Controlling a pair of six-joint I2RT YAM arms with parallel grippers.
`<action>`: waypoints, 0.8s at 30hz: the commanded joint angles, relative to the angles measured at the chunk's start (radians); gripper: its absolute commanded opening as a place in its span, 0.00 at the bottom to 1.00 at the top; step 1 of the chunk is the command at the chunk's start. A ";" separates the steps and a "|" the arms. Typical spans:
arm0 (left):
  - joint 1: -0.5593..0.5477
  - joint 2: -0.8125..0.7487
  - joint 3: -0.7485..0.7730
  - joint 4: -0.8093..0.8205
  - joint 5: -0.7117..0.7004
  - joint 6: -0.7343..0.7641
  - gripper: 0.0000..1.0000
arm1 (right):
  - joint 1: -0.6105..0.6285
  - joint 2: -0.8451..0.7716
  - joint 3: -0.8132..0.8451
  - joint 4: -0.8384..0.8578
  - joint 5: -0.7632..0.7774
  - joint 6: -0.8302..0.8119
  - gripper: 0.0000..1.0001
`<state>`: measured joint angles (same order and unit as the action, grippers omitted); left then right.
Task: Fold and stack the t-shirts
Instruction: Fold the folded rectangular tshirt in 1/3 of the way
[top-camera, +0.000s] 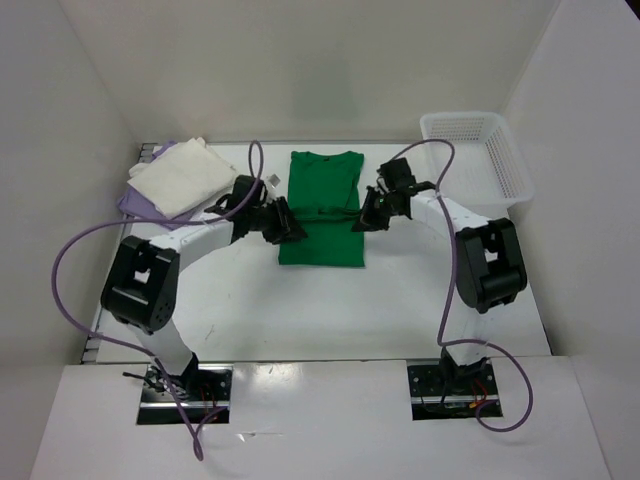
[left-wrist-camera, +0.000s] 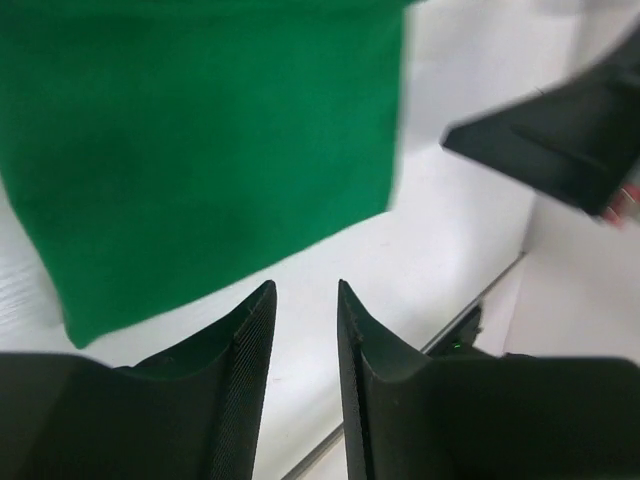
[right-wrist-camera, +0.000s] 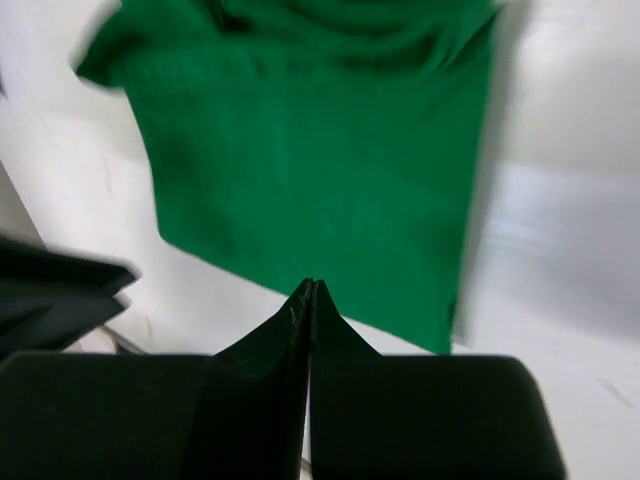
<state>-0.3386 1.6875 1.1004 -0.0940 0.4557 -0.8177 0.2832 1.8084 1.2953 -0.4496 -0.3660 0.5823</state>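
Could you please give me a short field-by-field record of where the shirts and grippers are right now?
green shirt: lying flat at table centre, collar away from arms
cream shirt: folded, atop lavender shirt, far left corner
basket: far right corner
left gripper: open, empty, at green shirt's left edge
right gripper: shut, empty, at its right edge

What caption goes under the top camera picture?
Left gripper and right gripper flank the green t-shirt; cream t-shirt tops lavender t-shirt.
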 joint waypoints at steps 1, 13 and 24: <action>0.004 0.101 -0.034 0.036 0.001 -0.021 0.38 | 0.063 0.046 -0.057 0.074 -0.042 0.023 0.00; 0.004 0.153 -0.224 -0.019 -0.071 0.011 0.36 | 0.097 0.049 -0.287 0.124 0.027 0.068 0.00; 0.004 -0.149 -0.421 -0.156 -0.109 -0.014 0.36 | 0.126 -0.135 -0.403 0.020 0.018 0.068 0.04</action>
<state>-0.3359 1.6009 0.7158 -0.0765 0.4191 -0.8486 0.4080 1.7275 0.8928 -0.3275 -0.4042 0.6781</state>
